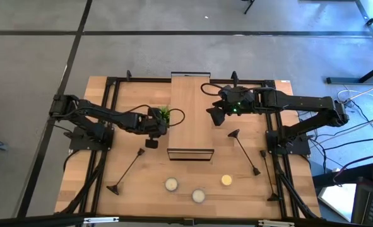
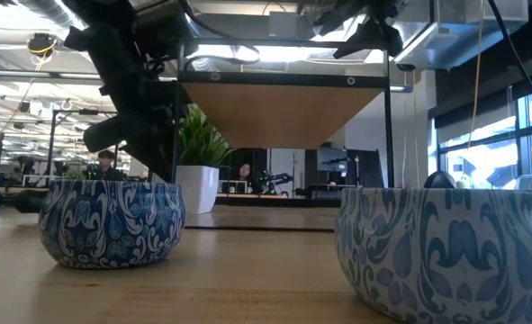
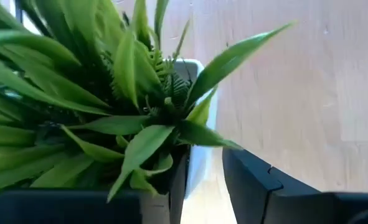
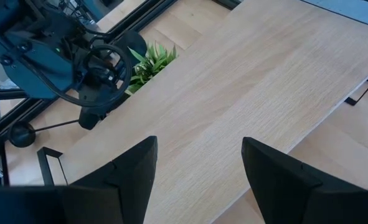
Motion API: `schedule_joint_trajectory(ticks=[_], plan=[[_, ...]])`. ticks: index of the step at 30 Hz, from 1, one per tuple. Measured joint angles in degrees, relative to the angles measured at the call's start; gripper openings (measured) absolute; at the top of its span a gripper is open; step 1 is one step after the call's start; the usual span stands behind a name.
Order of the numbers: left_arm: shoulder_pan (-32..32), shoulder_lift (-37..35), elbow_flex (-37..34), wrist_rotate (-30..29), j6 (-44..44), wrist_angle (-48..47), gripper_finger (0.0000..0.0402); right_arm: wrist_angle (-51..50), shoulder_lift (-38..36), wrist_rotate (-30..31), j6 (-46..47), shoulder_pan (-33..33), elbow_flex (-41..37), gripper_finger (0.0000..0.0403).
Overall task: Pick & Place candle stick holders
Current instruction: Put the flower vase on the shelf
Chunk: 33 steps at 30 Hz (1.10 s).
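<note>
Wooden surface (image 1: 129,120) carries a raised shelf (image 1: 191,107) at its centre. Left hand (image 1: 153,126), at 9 o'clock of the shelf, is beside the plant (image 1: 164,113), fingers apart with the plant between them, not clamped as far as I can tell. Right hand (image 1: 214,116), at 2 o'clock, is apart and empty. Holders lie flat: one (image 1: 128,171) at 7 o'clock, one (image 1: 245,151) and one (image 1: 268,176) at 4 o'clock. They seem light, stiff and thin; I would grasp mid-rod.

Our left gripper (image 1: 158,120) reaches in from the table's left edge, fingers (image 3: 258,186) parted. Our right gripper (image 1: 215,115) hovers mid-table, fingers (image 4: 131,168) spread apart, empty.
</note>
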Motion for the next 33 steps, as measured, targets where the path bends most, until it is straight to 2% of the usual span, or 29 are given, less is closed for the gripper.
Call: schedule_joint_trajectory(ticks=[2,7,15,18,24,26,29,33], plan=[[0.0,0.0,0.2,-0.4,0.0,-0.3,0.0078,0.0,0.0,0.0,0.4,0.0,0.0,0.0238],[0.0,0.0,1.6,1.5,-1.2,-3.5,0.0011,0.0,0.0,0.0,0.4,0.0,0.0,0.0238],[0.0,-1.2,5.2,-0.7,-13.8,-15.0,0.0004,0.0,0.0,0.0,0.4,0.0,0.0,0.0238],[0.0,-4.4,6.0,-1.2,-18.1,-16.5,0.0004,0.0,0.0,0.0,0.4,0.0,0.0,0.0238],[0.1,-12.6,10.4,-5.8,-24.2,-25.8,0.0003,0.1,0.0,0.0,0.4,0.0,0.0,0.0238],[0.6,-15.0,12.6,-4.6,-24.7,-27.8,0.0003,0.0,0.0,0.0,0.4,0.0,0.0,0.0238],[1.9,-17.1,16.7,1.7,-23.8,-27.5,0.0003,-0.1,0.0,0.2,0.2,0.0,0.0,0.0238],[3.2,-15.1,24.1,6.3,-18.9,-27.6,0.0002,-3.4,0.0,0.1,2.3,0.0,0.1,0.0238]])
